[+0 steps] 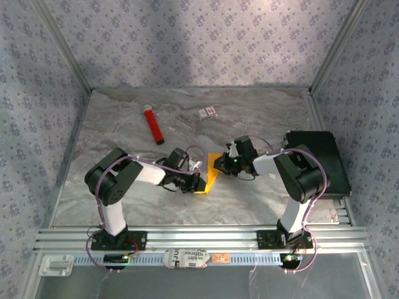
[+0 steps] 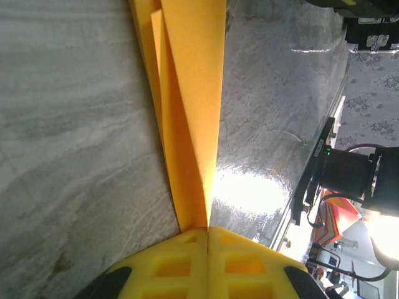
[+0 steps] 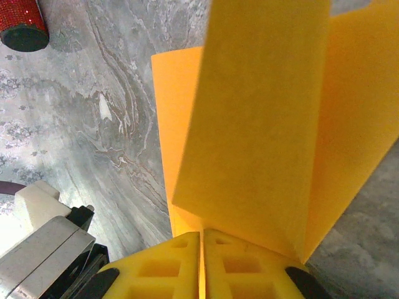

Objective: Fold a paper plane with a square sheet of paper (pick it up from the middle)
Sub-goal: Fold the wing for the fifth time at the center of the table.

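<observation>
The orange-yellow sheet of paper (image 1: 211,175) is folded into several layers and lies between the two arms at the table's middle. My left gripper (image 1: 198,182) is shut on its near end. In the left wrist view the paper (image 2: 190,112) runs away from the pinching jaws (image 2: 207,229) as a narrow pointed strip with a crease. My right gripper (image 1: 222,164) is shut on the far end. In the right wrist view broad folded flaps of the paper (image 3: 262,124) fan out from the closed yellow fingers (image 3: 202,234).
A red tube (image 1: 153,126) lies at the back left; its end also shows in the right wrist view (image 3: 22,25). A small white card (image 1: 207,113) lies at the back middle. A black box (image 1: 318,161) sits at the right edge.
</observation>
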You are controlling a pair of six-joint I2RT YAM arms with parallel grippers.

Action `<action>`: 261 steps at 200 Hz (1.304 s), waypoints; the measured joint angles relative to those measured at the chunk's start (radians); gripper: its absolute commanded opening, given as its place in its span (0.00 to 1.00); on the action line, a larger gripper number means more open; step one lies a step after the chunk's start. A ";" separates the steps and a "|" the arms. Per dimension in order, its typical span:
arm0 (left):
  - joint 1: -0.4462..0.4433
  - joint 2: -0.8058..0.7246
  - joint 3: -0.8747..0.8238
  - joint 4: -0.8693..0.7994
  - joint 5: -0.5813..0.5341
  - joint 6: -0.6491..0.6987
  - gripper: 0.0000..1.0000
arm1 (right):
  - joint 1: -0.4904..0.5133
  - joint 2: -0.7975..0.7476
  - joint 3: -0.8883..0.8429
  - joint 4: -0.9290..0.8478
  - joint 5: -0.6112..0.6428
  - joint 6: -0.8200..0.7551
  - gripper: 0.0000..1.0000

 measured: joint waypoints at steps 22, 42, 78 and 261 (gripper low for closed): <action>-0.001 -0.006 -0.006 0.006 -0.005 0.000 0.05 | 0.001 0.000 0.001 -0.001 0.001 0.000 0.12; -0.003 -0.008 -0.013 0.012 -0.006 0.004 0.00 | 0.001 0.000 0.001 -0.002 0.002 0.000 0.12; -0.006 -0.028 -0.037 0.015 -0.013 0.005 0.03 | 0.002 0.000 0.001 -0.002 0.005 0.000 0.12; -0.016 -0.165 0.097 -0.082 -0.061 -0.093 0.04 | 0.005 -0.003 0.001 -0.005 0.015 0.000 0.12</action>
